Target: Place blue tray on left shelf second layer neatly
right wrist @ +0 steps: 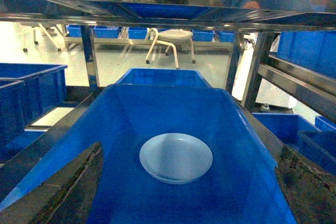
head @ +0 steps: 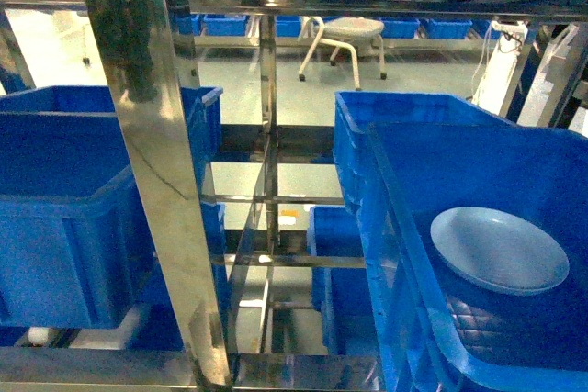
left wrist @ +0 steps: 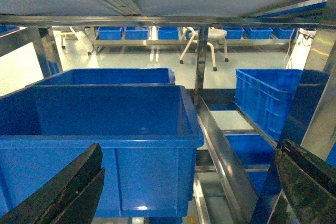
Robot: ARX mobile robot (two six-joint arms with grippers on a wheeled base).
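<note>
- Right end effector (right wrist: 189, 203) fingers spread wide at the wrist view's bottom corners, gripping nothing, above a dark-blue crate (right wrist: 220, 114).
- Blue tray (right wrist: 176, 157) lies flat on that crate's floor, right of the steel rack upright (head: 152, 172).
- Left end effector (left wrist: 189, 198) likewise wide apart, empty, facing another blue crate (left wrist: 105, 129) on the left shelf.

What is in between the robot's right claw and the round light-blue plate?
Only the crate's bare blue floor. In the right wrist view the right gripper hangs open over the crate, and nothing sits between its fingers and the blue tray.
</note>
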